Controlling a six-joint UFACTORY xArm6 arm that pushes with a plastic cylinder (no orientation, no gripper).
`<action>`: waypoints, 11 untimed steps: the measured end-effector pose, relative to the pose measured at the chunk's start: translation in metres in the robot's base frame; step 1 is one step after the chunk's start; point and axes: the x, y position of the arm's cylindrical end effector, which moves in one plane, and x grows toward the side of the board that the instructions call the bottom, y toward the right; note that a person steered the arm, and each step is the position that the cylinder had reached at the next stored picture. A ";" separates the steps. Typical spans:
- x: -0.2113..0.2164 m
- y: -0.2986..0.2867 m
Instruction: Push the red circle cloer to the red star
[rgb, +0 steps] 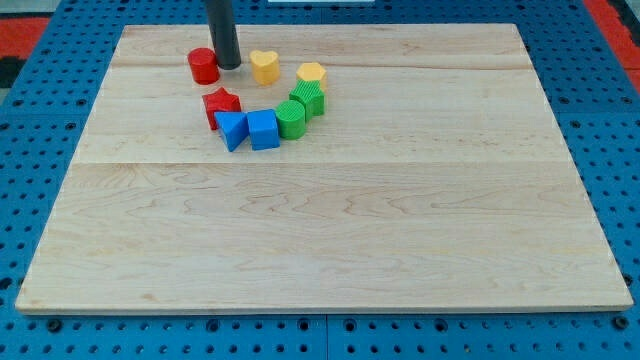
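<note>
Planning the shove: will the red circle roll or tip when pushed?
Probably neither: the red circle stands squat on its flat end, so it should slide. The wooden board looks smooth. My tip sits at its right, so an off-centre push may turn it from the red star.

On the pale wood-grain surface (400, 230) sit a red circle (204, 66), red star (221, 103), two yellow blocks (264, 66), two green, two blue (rod dark grey).

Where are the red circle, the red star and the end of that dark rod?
red circle (204, 65), camera view, on its top face.
red star (221, 102), camera view, on its top face.
my tip (229, 66), camera view, at the rod's very end, just right of the red circle.
</note>
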 end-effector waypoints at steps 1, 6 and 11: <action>-0.008 -0.015; -0.014 -0.058; 0.045 -0.043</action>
